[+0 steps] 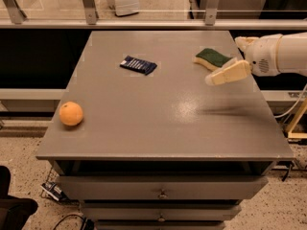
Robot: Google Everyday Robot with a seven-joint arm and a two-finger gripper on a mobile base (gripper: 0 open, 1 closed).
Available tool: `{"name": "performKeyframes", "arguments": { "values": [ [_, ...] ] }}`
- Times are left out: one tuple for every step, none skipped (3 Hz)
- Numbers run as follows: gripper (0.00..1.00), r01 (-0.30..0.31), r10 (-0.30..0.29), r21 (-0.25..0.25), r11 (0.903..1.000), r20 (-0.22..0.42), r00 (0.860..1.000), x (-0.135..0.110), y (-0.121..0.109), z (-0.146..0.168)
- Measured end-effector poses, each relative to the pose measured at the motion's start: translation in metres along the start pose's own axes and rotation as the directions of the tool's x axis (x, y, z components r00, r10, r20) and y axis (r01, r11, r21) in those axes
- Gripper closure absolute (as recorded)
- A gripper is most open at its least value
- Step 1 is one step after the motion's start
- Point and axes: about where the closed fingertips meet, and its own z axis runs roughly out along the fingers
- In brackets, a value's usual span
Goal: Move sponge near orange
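Gripper (225, 74) reaching in level from the right, hovering just beside the sponge (211, 59)

Pointing left over the smooth grey table (158, 133); fingers spread wide; wavy-edged sponge, green scrub top over pale foam, flat near the back right; round dimpled orange (71, 113) well apart, at the front left edge; flat dark blue packet (138, 64) toward the back.

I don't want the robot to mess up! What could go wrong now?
The hand hovers just beside the sponge, so it might shove it away instead of picking it up. The orange sits close to the front left edge of the table. It is round, so a bump could roll it off. The blue packet lies roughly between sponge and orange and might get knocked on the way.
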Motion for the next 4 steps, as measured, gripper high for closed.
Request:
{"name": "performKeyframes", "arguments": {
  "values": [
    [0.00, -0.065, 0.064, 0.010, 0.9978, 0.114, 0.991, 0.017, -0.013, 0.023],
    [0.00, -0.104, 0.100, 0.011, 0.9945, 0.191, 0.977, 0.031, -0.020, 0.038],
    [0.00, -0.119, 0.112, 0.016, 0.9928, 0.221, 0.969, 0.043, -0.029, 0.049],
    [0.00, -0.128, 0.120, 0.025, 0.9915, 0.214, 0.970, 0.054, -0.043, 0.047]
  ]
}}
